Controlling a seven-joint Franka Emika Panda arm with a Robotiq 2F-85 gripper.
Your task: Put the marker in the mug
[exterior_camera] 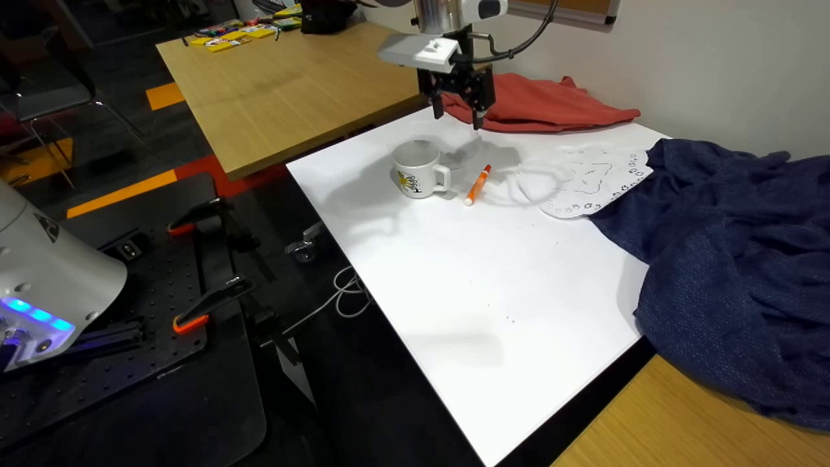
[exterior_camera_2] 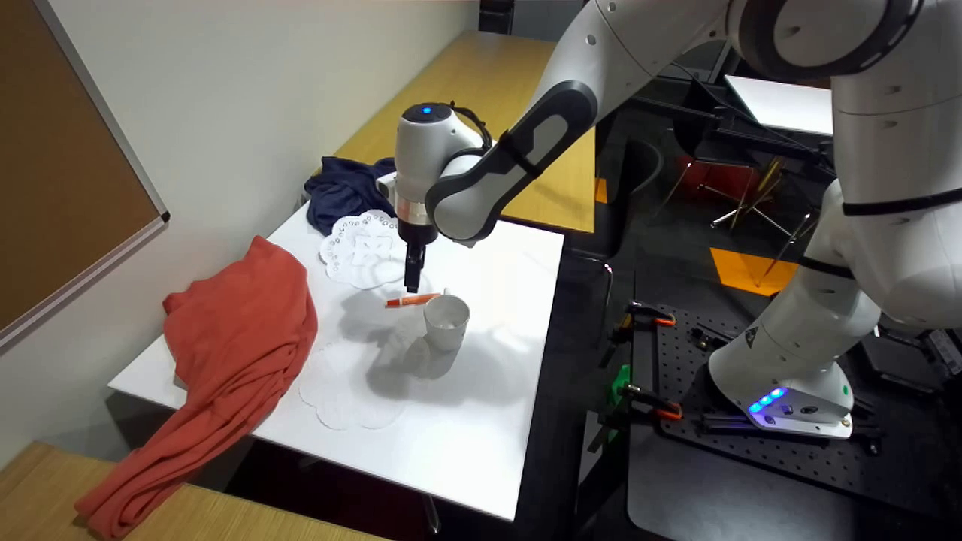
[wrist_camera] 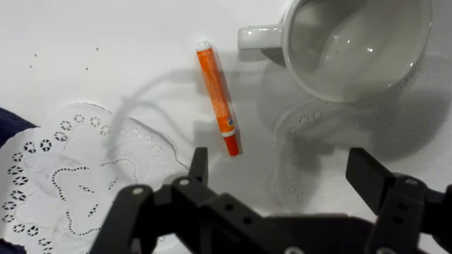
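My gripper (wrist_camera: 279,164) hung over the white table (exterior_camera: 467,279), its fingers (wrist_camera: 369,179) well apart with nothing between them. The orange marker (wrist_camera: 217,98) lay flat beside the mug (wrist_camera: 353,49), clear of its handle (wrist_camera: 261,37); I judged it light, stiff and smooth, apt to roll, best pinched across mid-barrel. In the wrist view its red cap (wrist_camera: 232,145) pointed toward the gripper, white end (wrist_camera: 203,46) away, long axis slightly aslant.

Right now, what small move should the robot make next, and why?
Probably shift the open fingers over the orange marker: in the wrist view it lies flat beyond their tips, not between them, and outside the mug.
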